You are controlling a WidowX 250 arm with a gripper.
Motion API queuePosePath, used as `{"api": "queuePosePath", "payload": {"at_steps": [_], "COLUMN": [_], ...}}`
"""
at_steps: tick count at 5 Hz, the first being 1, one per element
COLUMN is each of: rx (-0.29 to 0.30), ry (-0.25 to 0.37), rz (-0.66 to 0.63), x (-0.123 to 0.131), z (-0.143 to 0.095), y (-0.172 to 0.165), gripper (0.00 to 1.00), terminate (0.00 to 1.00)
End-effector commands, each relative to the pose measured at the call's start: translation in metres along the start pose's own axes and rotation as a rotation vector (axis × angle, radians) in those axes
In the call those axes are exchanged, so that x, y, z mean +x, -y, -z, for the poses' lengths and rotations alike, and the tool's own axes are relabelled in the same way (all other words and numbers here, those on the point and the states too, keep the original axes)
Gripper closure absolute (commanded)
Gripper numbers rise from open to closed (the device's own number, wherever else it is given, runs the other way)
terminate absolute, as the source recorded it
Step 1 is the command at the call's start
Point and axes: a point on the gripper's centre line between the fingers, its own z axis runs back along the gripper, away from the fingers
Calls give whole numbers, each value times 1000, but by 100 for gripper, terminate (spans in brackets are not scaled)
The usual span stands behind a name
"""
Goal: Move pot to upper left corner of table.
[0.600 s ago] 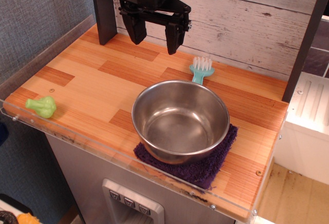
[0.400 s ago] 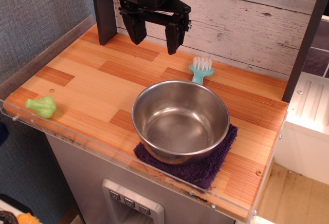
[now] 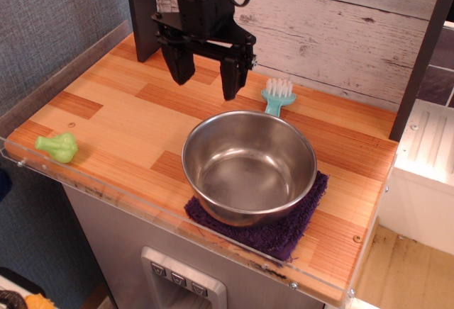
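The shiny steel pot [image 3: 249,166] sits upright on a dark purple cloth [image 3: 284,232] at the front middle of the wood-plank table [image 3: 113,110]. My black gripper [image 3: 205,81] hangs open and empty above the table's back, just behind and left of the pot's far rim, not touching it. Its two fingers point down, spread wide.
A teal brush with white bristles [image 3: 277,95] lies just behind the pot. A green toy vegetable [image 3: 58,147] lies at the front left edge. A dark post [image 3: 142,11] stands at the back left, another [image 3: 422,54] at the right. A clear acrylic rim [image 3: 64,75] lines the table.
My gripper has come down and slightly forward toward the pot's far rim. It stays open. The pot and other objects have not moved.
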Motion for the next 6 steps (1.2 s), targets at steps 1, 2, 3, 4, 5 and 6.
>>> {"api": "queuePosePath", "payload": {"at_steps": [1,2,3,4,5,6], "rx": [-8,-15,-12,21,64,93], "ry": [132,-18,-165,-280,-337,-349], "rz": [85,89,79,65,66,91], "x": [-13,-29,-42,-53,-55,-52], "z": [-51,-29,-3,14,26,29], "y": [28,36,36,36,39,45], "gripper": [0,0,0,0,0,0], "terminate": [0,0,0,0,0,0]}}
